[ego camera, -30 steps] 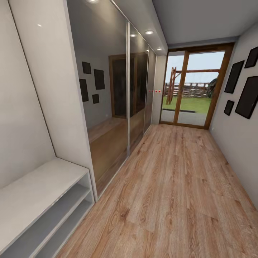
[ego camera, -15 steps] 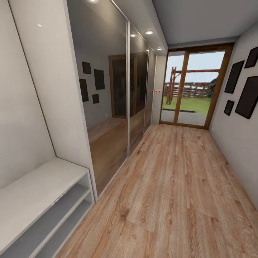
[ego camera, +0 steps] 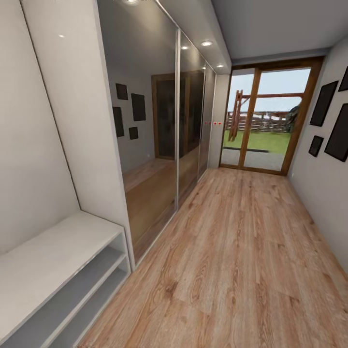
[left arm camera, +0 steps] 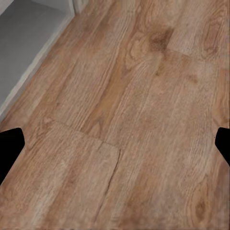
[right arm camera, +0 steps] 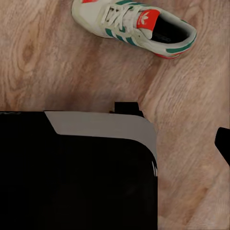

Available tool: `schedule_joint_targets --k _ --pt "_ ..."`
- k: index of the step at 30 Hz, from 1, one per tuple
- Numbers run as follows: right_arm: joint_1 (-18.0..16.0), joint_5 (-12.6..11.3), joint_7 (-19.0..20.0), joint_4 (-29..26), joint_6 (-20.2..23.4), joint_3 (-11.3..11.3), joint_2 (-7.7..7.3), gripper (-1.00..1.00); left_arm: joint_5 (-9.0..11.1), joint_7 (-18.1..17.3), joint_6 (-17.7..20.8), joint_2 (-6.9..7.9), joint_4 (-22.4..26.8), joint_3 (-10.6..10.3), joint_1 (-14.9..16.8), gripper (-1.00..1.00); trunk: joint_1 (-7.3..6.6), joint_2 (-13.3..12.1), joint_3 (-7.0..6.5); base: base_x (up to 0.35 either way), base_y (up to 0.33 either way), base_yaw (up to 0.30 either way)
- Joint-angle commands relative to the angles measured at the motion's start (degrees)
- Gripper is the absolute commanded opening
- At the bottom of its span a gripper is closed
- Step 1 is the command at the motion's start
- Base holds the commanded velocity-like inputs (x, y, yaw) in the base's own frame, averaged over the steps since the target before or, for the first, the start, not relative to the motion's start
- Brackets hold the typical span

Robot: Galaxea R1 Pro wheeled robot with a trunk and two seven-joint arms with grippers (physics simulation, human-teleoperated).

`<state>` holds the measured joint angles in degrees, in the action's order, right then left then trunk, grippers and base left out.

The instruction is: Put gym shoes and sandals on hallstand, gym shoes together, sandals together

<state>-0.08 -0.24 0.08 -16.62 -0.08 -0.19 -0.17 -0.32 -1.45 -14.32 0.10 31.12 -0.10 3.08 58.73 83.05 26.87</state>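
Note:
One gym shoe [right arm camera: 134, 26], white with green stripes and a red-orange tongue, lies on its sole on the corridor floor [right arm camera: 191, 96] in the right wrist view. It is well beyond my right gripper [right arm camera: 115, 143]. One dark fingertip [right arm camera: 224, 143] sits at the right edge, so the jaws stand wide and hold nothing. My left gripper [left arm camera: 115, 143] hangs open over bare floor [left arm camera: 143, 96], its fingertips [left arm camera: 9, 146] at both edges. The other gym shoe and both sandals are out of view. A light grey low unit [ego camera: 53, 256] with two open tiers stands at the left; I cannot tell whether it is the hallstand.
Mirrored wardrobe doors [ego camera: 154, 145] line the left wall beyond the grey unit. A glazed wooden door [ego camera: 263, 121] closes the corridor's far end and dark frames [ego camera: 333, 125] hang on the right wall. My own black and grey base [right arm camera: 76, 167] blocks part of the right wrist view.
The whole head view has shifted a little right and down, so the camera moved. Nothing in the corridor itself has changed place.

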Motion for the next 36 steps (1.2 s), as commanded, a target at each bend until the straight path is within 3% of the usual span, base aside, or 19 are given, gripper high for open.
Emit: schedule_joint_targets --k 1,24,36 --pt "-0.01 -0.03 0.01 -0.05 -0.01 -0.03 0.0 1.0 -0.03 -0.17 -0.18 0.03 -0.21 0.0 0.06 1.0 0.0 0.03 0.06 0.0 0.0 0.264" --pt "-0.01 -0.02 0.01 -0.06 -0.01 -0.05 0.0 1.0 -0.04 -0.21 -0.18 -0.01 -0.71 -0.07 0.03 1.0 0.0 0.03 0.06 -0.001 0.0 0.278" --pt "-0.01 -0.02 -0.1 -0.05 -0.01 -0.07 -0.01 1.0 0.05 -0.21 -0.18 -0.01 -0.77 -0.07 0.06 1.0 0.0 0.03 -0.05 -0.126 0.0 0.284"
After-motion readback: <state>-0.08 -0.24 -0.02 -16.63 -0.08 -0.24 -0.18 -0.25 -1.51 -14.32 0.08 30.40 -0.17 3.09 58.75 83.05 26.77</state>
